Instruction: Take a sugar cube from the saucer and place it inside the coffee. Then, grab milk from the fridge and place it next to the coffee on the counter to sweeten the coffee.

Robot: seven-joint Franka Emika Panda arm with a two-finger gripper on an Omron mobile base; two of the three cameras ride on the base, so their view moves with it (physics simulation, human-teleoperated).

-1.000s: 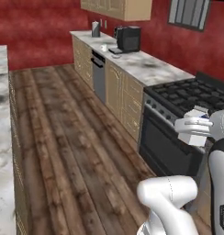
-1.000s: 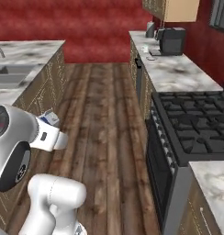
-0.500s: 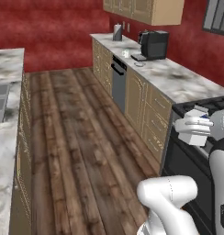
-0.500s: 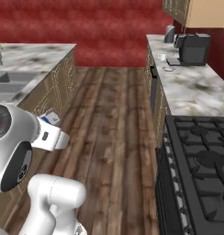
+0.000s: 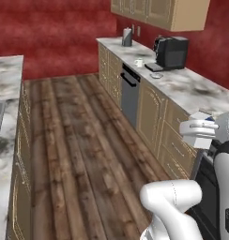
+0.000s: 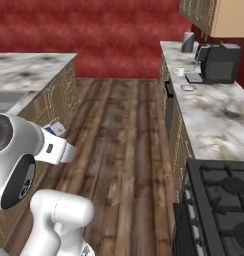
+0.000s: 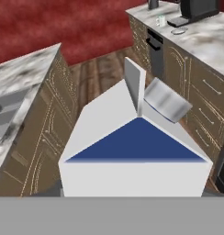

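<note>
Your largest landmark is the counter point(image 5: 191, 91), the marble run down the right side of the kitchen above tan cabinets, reaching to the red back wall. On it, toward that far end, stands the black coffee machine point(image 5: 171, 51). Just in front of the machine, nearer the counter's front edge, lies the saucer point(image 5: 156, 75), and a little farther along sits the coffee point(image 5: 139, 62), a small white mug. From here you cannot tell whether a sugar cube is in it.

The milk point(image 7: 134, 151) is in your claw point(image 5: 197, 134), carried in the air beside the near cabinets, well short of the mug. The jaws stand fairly wide, closed on the carton's sides; the gable top with its blue panel sits right up against the hand camera.

Your step, as it looks, is the carry to the coffee. To do it well:
- Keep the carton upright while the base rolls along the wooden floor point(image 6: 124, 130).
- Stop square to the mug, close enough to reach without stretching.
- Pick the bare marble beside the mug, clear of the saucer and machine.
- Lower until the base rests flat, then release.
</note>
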